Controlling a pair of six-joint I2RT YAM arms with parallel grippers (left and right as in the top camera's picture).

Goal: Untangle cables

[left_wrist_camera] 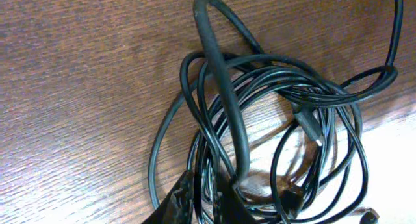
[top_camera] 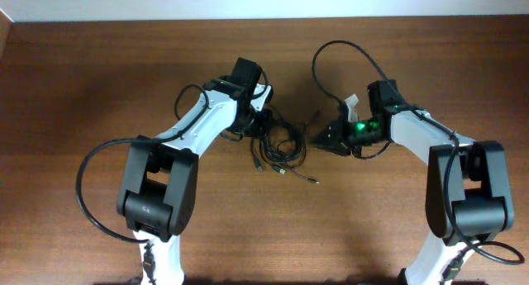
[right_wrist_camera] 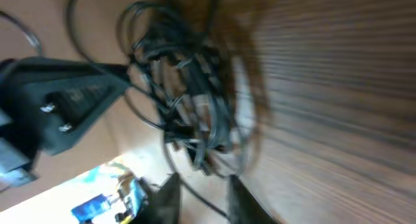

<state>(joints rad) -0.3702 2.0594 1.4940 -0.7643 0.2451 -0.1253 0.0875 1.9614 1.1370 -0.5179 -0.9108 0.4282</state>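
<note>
Mid-table, between the two arms: the cables (top_camera: 281, 147) — thin black cords heaped in overlapping loops on the wooden table (top_camera: 99, 70), small plug ends poking out toward the near edge. At the heap's left side, the left gripper (left_wrist_camera: 207, 197), fingers close together with strands running between them; cannot tell whether pinching or loose. At the right side, the right gripper (right_wrist_camera: 203, 199) — fingers slightly parted, a black strand showing between, wrist view blurred.
</note>
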